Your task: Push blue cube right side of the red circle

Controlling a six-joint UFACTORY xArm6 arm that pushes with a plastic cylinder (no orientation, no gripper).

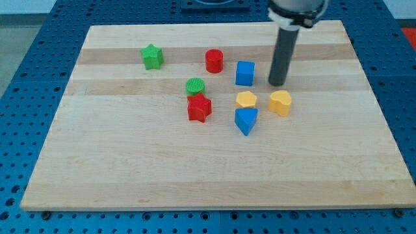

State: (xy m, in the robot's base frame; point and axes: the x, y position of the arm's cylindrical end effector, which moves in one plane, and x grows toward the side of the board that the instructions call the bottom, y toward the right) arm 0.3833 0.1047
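My tip [277,84] sits in the upper right of the frame, just right of the blue cube [245,73]; I have no pincer, just the rod. The cube lies near the red circle [214,61], to its right and slightly lower

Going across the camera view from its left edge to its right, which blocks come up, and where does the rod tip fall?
green star → green cylinder → red cylinder → blue cube → my tip, right of the cube. The remaining blocks overlap these in position.
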